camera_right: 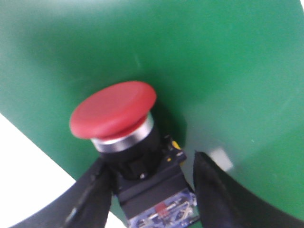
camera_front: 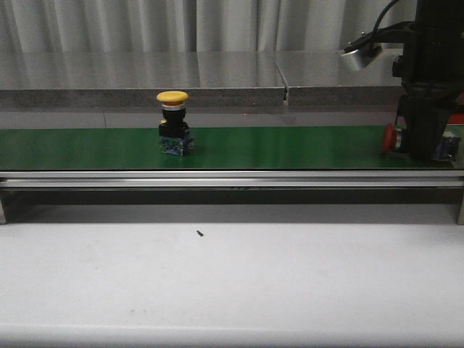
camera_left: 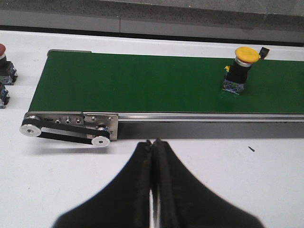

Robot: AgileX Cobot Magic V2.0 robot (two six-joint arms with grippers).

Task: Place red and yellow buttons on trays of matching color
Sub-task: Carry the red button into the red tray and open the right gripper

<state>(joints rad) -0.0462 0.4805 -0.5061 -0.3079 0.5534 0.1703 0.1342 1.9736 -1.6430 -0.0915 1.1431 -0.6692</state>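
While the green conveyor belt (camera_front: 290, 148) carries both buttons, the right gripper (camera_right: 152, 190) stands at its right end, fingers apart, straddling the body of the red button (camera_right: 114, 111), which lies tipped over between them. Well off to that gripper's left, the yellow button (camera_front: 174, 123) stands upright. Left gripper (camera_left: 153, 180): fingers pressed together, holding nothing, before the belt's front rail.

Matt green belt, brushed metal frame

The red button (camera_right: 114, 108) has a smooth, probably plastic cap over a shiny metal collar; the conveyor belt (camera_front: 290, 147) looks matt, its side rail (camera_front: 217, 179) brushed aluminium.
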